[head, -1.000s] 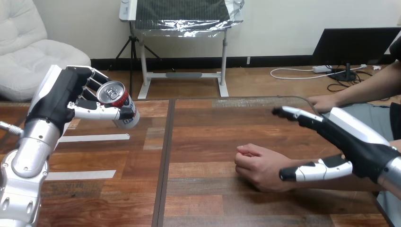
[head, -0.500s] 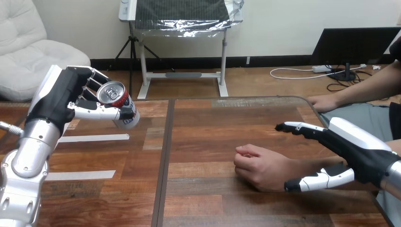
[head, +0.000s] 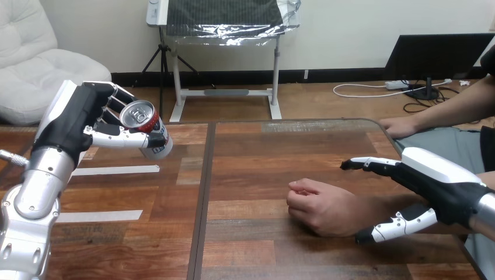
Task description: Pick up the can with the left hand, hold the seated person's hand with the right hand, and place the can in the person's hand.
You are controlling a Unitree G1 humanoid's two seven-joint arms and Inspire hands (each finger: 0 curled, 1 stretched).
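Head view: left hand [head: 82,125], raised far left, fingers wrapped round the can [head: 146,129], clear of the table [head: 251,175]. Right hand [head: 438,186], near right, fingers straight, spread either side of the wrist behind the person's hand [head: 318,204], a fist. Best closed gently round that wrist before the can crosses.

A: Where is the can [head: 146,125]?
B: Tilted in the left hand [head: 82,122], whose fingers are curled round it, above the table [head: 245,175].
A: And the right hand [head: 443,186]?
B: Fingers straight, either side of the person's wrist [head: 365,209]. The person's hand [head: 318,207] rests on the table, loosely fisted.
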